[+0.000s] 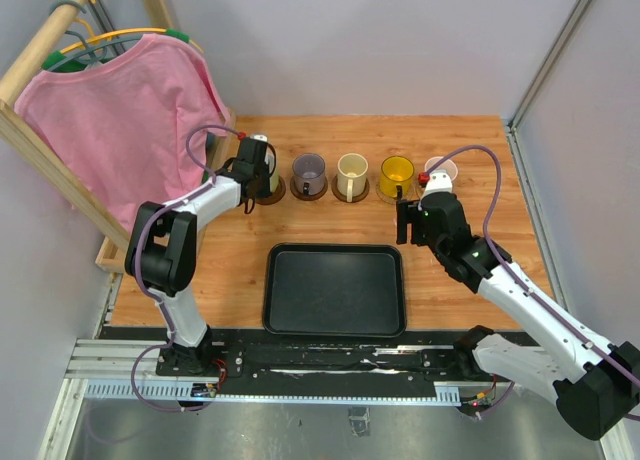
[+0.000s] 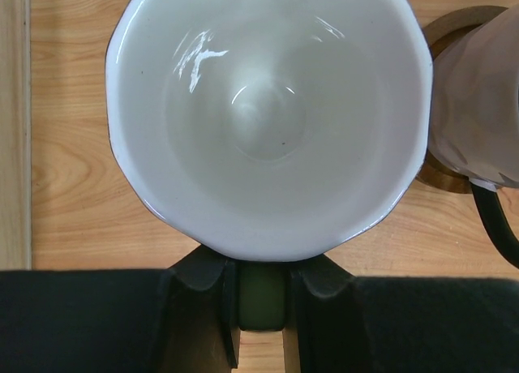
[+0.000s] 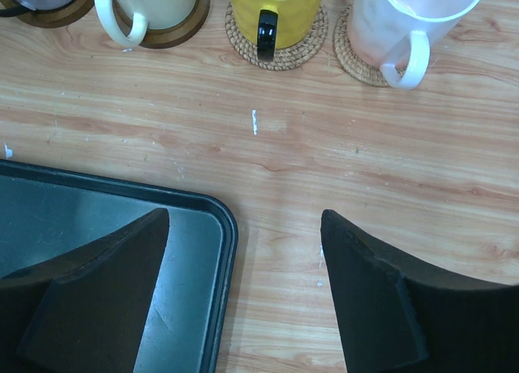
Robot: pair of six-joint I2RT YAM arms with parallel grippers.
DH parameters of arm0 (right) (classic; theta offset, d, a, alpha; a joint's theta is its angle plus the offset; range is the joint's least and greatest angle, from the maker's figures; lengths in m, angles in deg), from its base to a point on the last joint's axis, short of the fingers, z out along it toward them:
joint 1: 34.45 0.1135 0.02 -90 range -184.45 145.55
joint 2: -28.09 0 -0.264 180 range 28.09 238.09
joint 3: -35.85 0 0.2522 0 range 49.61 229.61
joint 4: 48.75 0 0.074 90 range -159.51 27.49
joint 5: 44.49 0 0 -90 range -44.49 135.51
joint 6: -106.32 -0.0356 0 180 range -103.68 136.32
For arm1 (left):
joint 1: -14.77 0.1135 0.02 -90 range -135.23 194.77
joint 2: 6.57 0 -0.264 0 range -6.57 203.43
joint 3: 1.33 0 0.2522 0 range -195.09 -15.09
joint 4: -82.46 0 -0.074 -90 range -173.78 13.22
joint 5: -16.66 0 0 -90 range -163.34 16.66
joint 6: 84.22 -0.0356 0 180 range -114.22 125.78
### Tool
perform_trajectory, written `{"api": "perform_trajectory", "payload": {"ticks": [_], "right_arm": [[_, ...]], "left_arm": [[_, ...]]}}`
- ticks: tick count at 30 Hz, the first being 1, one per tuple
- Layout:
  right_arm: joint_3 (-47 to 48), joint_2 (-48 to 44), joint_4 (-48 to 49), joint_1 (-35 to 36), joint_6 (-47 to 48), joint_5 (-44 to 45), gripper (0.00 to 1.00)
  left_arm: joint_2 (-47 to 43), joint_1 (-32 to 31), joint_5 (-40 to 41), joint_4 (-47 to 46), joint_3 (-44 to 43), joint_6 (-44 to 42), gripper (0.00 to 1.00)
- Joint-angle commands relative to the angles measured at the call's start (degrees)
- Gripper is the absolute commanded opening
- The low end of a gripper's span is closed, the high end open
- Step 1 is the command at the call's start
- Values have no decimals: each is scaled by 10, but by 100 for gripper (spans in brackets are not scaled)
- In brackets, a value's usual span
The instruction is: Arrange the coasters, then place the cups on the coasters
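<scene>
The wooden tabletop [image 1: 470, 290] carried a black tray [image 1: 334, 290] at its near middle, and a pink shirt [image 1: 120, 120] hung at the far left. Five cups stood in a row beyond the tray: white cup [image 2: 268, 122], grey-lilac cup [image 1: 309, 173], cream cup [image 1: 352, 175], amber cup [image 1: 397, 176] and pink cup [image 1: 440, 168]. The left jaws clenched the white cup's handle [image 2: 261, 296]. The right jaws hung released above bare wood beside the tray's corner. Dark brown coasters [image 3: 195, 23] lay under the left three cups, woven coasters [image 3: 284, 61] under the amber and pink.
</scene>
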State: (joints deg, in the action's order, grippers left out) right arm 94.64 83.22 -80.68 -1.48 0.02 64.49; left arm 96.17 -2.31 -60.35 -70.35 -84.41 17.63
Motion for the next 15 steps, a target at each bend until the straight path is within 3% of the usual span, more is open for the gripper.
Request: {"api": "perform_trajectory", "payload": {"ticks": [1, 15], "right_arm": [[-8, 1, 8, -6, -8, -7, 77], [-8, 1, 13, -7, -13, -21, 77]], "left_arm": [[-21, 3, 2, -17, 20, 7, 22], [-44, 3, -9, -18, 32, 10, 21]]}}
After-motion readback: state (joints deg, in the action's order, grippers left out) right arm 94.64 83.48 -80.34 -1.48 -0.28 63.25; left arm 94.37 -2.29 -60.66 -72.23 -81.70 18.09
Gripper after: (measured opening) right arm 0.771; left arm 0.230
